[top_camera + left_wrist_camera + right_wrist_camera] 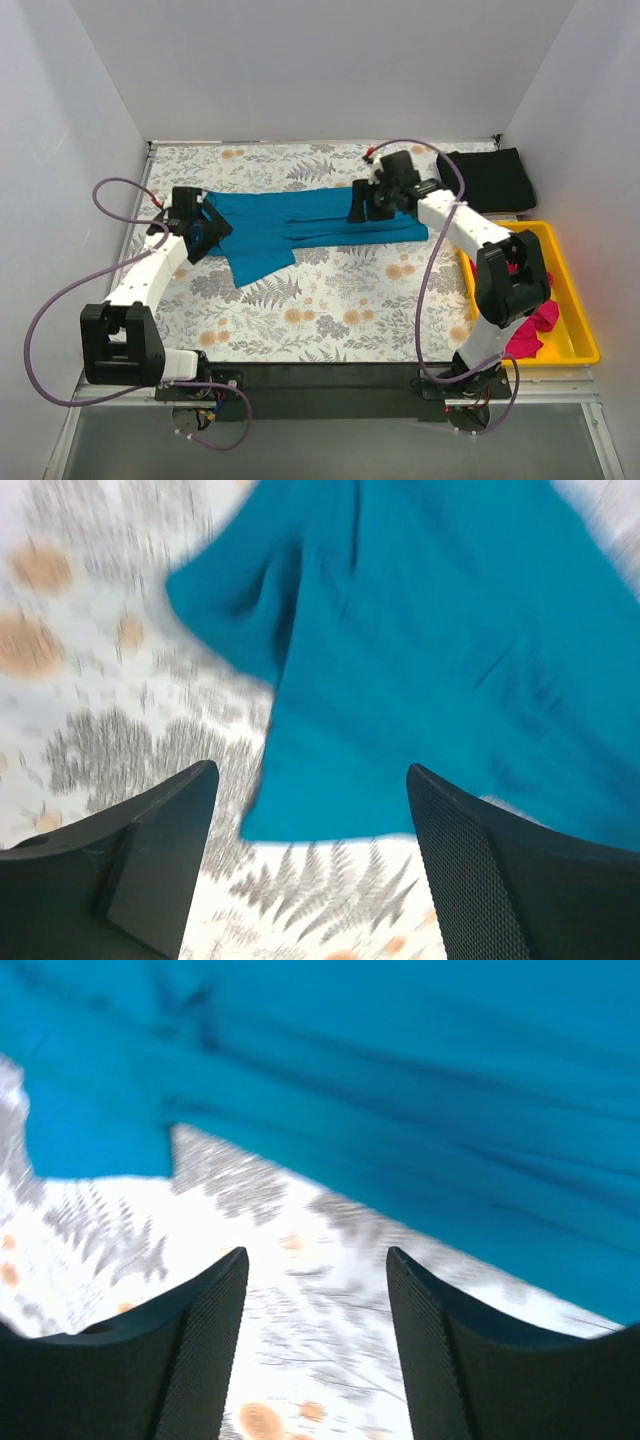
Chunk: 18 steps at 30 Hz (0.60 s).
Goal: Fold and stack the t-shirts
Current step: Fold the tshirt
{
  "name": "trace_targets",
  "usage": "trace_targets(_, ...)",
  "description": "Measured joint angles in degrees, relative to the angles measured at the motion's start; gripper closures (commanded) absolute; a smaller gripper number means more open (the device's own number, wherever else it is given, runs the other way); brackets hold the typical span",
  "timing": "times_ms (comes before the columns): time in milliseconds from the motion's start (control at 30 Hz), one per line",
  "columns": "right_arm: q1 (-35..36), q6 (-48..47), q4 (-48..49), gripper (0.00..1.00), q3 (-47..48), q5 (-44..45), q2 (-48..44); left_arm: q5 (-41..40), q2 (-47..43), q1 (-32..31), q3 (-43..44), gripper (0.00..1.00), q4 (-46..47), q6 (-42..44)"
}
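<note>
Both arms reach over teal t-shirt [300, 220], wrists pitched down.
L claw [310, 780] & R claw [317, 1260] released, jaws apart; shirt hem ahead of each, floral counter [350, 290] showing below.

You have nothing to read here. No lettering, brand mark, number or sign shows on the teal-blue t-shirt [290, 225], the black t-shirt [490, 180], the yellow tray [575, 300], the flower-printed worktop [340, 290], the left tool [310, 860] or the right tool [315, 1340]. Both wrist views are blurred.
</note>
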Motion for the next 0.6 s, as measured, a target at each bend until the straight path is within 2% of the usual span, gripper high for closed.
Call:
trace_targets(133, 8.1, 3.0, 5.2, 0.44, -4.7, -4.6, 2.4, 2.1, -2.3, -4.2, -9.0, 0.33, -1.7, -1.1)
trace_targets(267, 13.2, 6.2, 10.7, 0.5, -5.8, -7.0, 6.6, 3.3, -2.5, -6.0, -14.4, 0.38, -2.3, -2.4)
trace_targets(600, 18.2, 11.8, 19.8, 0.51, -2.8, -10.5, 18.0, 5.5, 1.5, -7.7, -15.7, 0.43, 0.4, -2.9)
